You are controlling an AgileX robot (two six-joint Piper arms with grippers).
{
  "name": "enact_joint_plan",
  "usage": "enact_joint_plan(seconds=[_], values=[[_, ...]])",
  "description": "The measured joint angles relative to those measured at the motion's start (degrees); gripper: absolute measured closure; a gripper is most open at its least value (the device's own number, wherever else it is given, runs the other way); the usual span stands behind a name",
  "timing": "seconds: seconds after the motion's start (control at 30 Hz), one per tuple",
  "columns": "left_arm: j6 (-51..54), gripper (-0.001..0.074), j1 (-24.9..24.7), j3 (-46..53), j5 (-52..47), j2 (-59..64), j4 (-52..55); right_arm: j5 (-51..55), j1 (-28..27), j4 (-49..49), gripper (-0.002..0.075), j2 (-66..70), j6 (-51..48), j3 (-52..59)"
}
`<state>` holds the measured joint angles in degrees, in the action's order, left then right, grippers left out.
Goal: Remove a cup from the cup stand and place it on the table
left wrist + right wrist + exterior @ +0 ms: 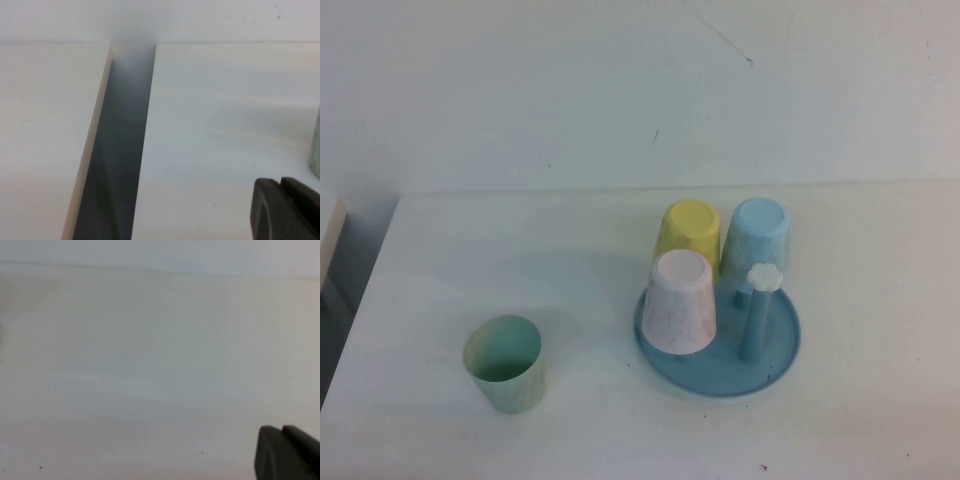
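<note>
The pale pink-white cup (680, 302) sits upside down on a peg at the front left of the round blue cup stand (720, 377), which stands on the white table (520, 250). Neither arm shows in the high view. My left gripper (280, 183) shows only in the left wrist view, its dark fingers together and holding nothing, low over the table near its left edge. My right gripper (281, 429) shows only in the right wrist view, fingers together and holding nothing, over bare tabletop.
A yellow cup (688, 235) and a pale blue cup (758, 238) sit upside down at the back of the stand. One peg with a white flower cap (763, 277) is free. A pale green cup (505, 362) stands upright front left, its edge showing in the left wrist view (315, 150). A dark gap (117, 150) runs along the table's left edge.
</note>
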<state>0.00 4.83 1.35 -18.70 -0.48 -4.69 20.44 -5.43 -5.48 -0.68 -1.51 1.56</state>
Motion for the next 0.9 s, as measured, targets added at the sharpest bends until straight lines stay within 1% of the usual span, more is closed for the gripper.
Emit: enact_joint_plan(seconds=[0.77, 0.83, 0.9], values=[[0.0, 0.0738, 0.0, 0.0, 0.0, 0.0, -0.18, 0.0, 0.0, 0.0, 0.0729, 0.0, 0.0, 0.0], [0.0, 0.0738, 0.0, 0.0, 0.0, 0.0, -2.09, 0.0, 0.0, 0.0, 0.0729, 0.0, 0.0, 0.0], [0.0, 0.0738, 0.0, 0.0, 0.0, 0.0, -7.1, 0.0, 0.0, 0.0, 0.0729, 0.0, 0.0, 0.0]])
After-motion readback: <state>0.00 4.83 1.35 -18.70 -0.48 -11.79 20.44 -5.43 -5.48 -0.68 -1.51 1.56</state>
